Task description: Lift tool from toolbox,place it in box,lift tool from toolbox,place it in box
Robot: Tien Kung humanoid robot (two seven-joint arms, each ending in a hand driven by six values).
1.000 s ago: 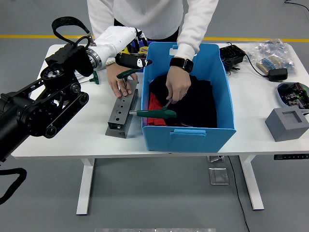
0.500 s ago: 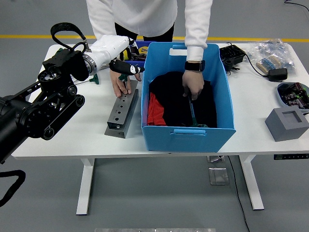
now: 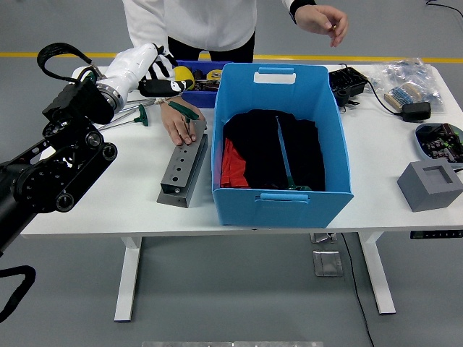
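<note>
Your left hand [image 3: 160, 87] hovers over the worktop [image 3: 108, 188] beside the blue toolbox [image 3: 194, 78]; its fingers [image 3: 173, 87] reach forward, holding nothing you can make out. One green-handled tool [image 3: 286, 160] lies inside the blue box [image 3: 281, 199], well apart from them. A person's hand [image 3: 179, 123] presses a metal bracket [image 3: 184, 168].

The left hand [image 3: 160, 78] shows past its own white forearm, its fingers reaching forward. The toolbox [image 3: 194, 78] sits half hidden behind the blue box [image 3: 281, 198], and its contents are too small to identify. The person [image 3: 199, 25] is cut off at the top edge. The bits in the dish [image 3: 438, 141] at the right edge are just a blur.
</note>
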